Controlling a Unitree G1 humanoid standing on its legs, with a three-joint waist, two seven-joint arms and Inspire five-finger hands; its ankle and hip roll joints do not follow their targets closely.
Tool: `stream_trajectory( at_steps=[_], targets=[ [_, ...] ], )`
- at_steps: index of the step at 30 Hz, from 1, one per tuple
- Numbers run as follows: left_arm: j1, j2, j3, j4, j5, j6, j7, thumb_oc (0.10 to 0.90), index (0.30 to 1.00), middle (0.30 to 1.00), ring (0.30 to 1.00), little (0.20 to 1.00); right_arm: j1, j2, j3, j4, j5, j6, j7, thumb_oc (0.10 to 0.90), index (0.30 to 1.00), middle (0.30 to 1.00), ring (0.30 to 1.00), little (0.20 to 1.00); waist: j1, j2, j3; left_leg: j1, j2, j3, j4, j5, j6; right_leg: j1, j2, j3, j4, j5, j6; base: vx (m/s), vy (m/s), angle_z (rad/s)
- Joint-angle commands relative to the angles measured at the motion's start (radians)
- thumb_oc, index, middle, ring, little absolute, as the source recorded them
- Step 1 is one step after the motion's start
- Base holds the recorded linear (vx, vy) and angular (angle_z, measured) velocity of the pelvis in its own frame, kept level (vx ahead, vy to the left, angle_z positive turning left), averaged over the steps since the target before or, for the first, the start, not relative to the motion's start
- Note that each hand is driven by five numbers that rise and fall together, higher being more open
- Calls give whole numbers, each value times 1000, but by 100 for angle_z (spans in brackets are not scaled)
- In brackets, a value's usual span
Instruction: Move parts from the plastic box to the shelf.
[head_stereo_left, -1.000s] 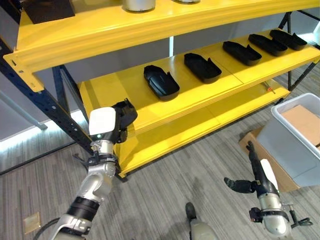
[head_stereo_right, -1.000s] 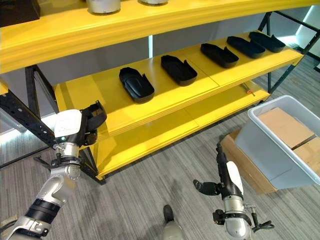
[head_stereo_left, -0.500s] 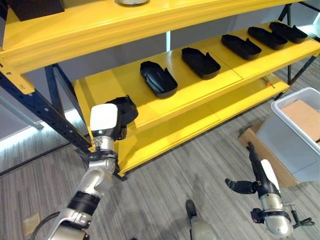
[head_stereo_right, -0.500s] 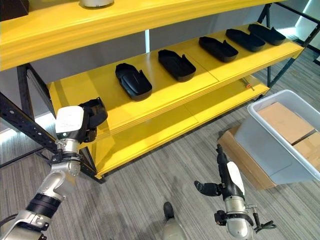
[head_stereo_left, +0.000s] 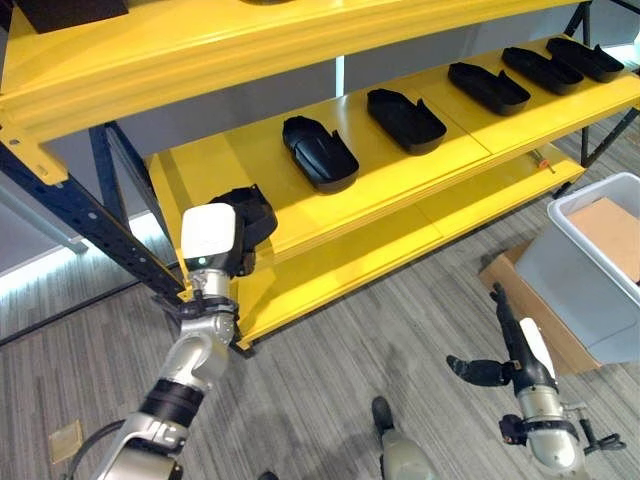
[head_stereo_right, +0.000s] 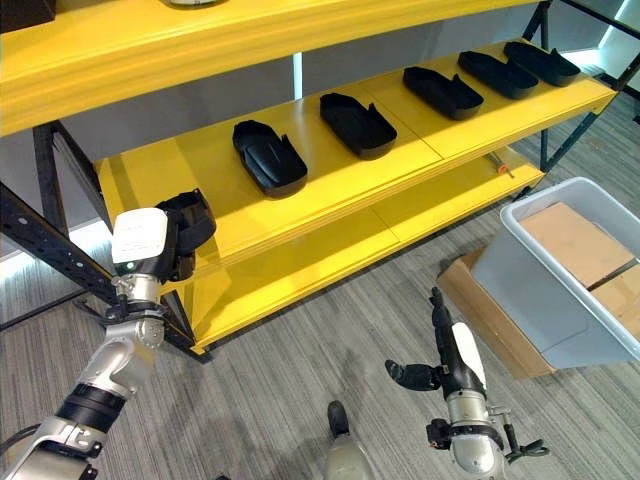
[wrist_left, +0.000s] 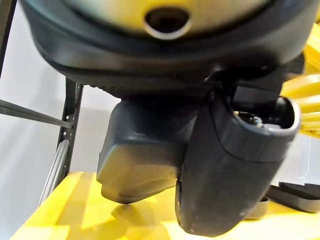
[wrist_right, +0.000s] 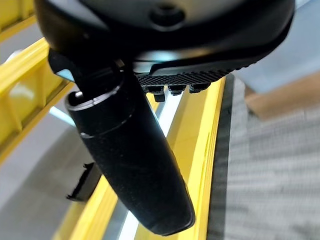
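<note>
While the left hand (head_stereo_left: 243, 222) has edged inward, clenched around a black part (wrist_left: 140, 165) just above the shelf (head_stereo_left: 200, 175) corner, apparently not yet set down, the right hand (head_stereo_left: 510, 350) hangs released beside the plastic box (head_stereo_left: 575, 275).

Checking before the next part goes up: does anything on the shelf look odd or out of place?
Mostly tidy: five black parts lie in a row on the middle shelf. One oddity: a small orange-tipped tool lies loose on the lower shelf, near its front edge.
</note>
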Motion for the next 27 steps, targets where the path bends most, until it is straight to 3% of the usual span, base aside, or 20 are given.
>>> stream_trajectory(
  at_steps=[1, 6, 7, 9, 13, 15, 16, 18, 23, 27],
  targets=[
    [-202, 39, 36, 20, -46, -13, 66, 400, 300, 300, 300, 300, -65, -6, -48, -86, 215, -93, 17, 900, 1000, 1000, 1000, 1000, -2, -1, -11, 101, 80, -15, -2, -38, -13, 27, -50, -21, 122, -162, 56, 0, 0, 0],
    [-202, 39, 36, 21, -47, -13, 67, 400, 300, 300, 300, 300, -65, -6, -48, -86, 215, -93, 17, 900, 1000, 1000, 1000, 1000, -2, -1, -11, 101, 80, -15, -2, -38, -13, 27, -50, -21, 122, -162, 56, -3, 16, 0],
    [-42, 56, 147, -85, -50, -73, -18, 400, 300, 300, 300, 300, -119, -77, -16, -68, 356, 14, 234, 900, 1000, 1000, 1000, 1000, 120, 16, -13, 9, 34, -82, 141, -57, 22, 100, -108, -272, 203, -242, -8, -35, 134, -2],
    [-39, 67, 147, -99, -32, -78, -21, 400, 300, 300, 300, 300, -123, -72, 1, -68, 333, 17, 240, 900, 1000, 1000, 1000, 1000, 121, 10, -9, 14, -5, -65, 140, -116, 43, 93, -154, -264, 206, -200, 17, -75, 219, 2],
    [-66, 85, 127, -103, -24, -80, -20, 400, 300, 300, 300, 300, -119, -63, 7, -80, 324, 15, 240, 900, 1000, 1000, 1000, 1000, 116, -4, 29, -9, -38, -78, 186, -154, 73, 41, -209, -236, 305, -181, 27, -103, 148, 13],
    [-82, 97, 111, -92, -32, -77, -2, 400, 300, 300, 300, 300, -123, -54, 22, -83, 324, 9, 235, 900, 1000, 1000, 1000, 1000, 93, -13, 69, -24, -45, -83, 197, -150, 82, -26, -192, -152, 364, -168, 35, -162, 56, 40],
    [-90, 102, 123, -73, -48, -68, 12, 400, 300, 300, 300, 300, -136, -61, 37, -78, 327, 8, 243, 900, 1000, 1000, 1000, 1000, 83, -27, 89, -26, -46, -68, 193, -158, 69, -74, -195, -139, 297, -127, 40, -106, -19, 35],
    [-95, 102, 132, -61, -55, -62, 12, 400, 300, 300, 300, 300, -141, -70, 39, -72, 321, 10, 245, 900, 1000, 1000, 1000, 1000, 81, -34, 94, -8, -35, -64, 190, -182, 53, -108, -196, -137, 248, -120, 59, 46, -88, -39],
    [-89, 102, 179, -25, -74, -36, 21, 400, 300, 300, 300, 300, -123, -82, 32, -102, 333, 11, 270, 900, 1000, 1000, 1000, 1000, 83, -64, 91, -19, 30, -32, 192, -124, 15, -86, -151, -178, 198, -114, 41, 47, -138, -46],
    [-116, 116, 219, 16, -119, -18, 36, 400, 300, 300, 300, 300, -120, -105, 16, -107, 359, 18, 282, 900, 1000, 1000, 1000, 1000, 66, -61, 97, -26, 81, -9, 135, -61, -12, -142, -109, -191, 230, -132, 32, 25, -131, -13]
  ],
)
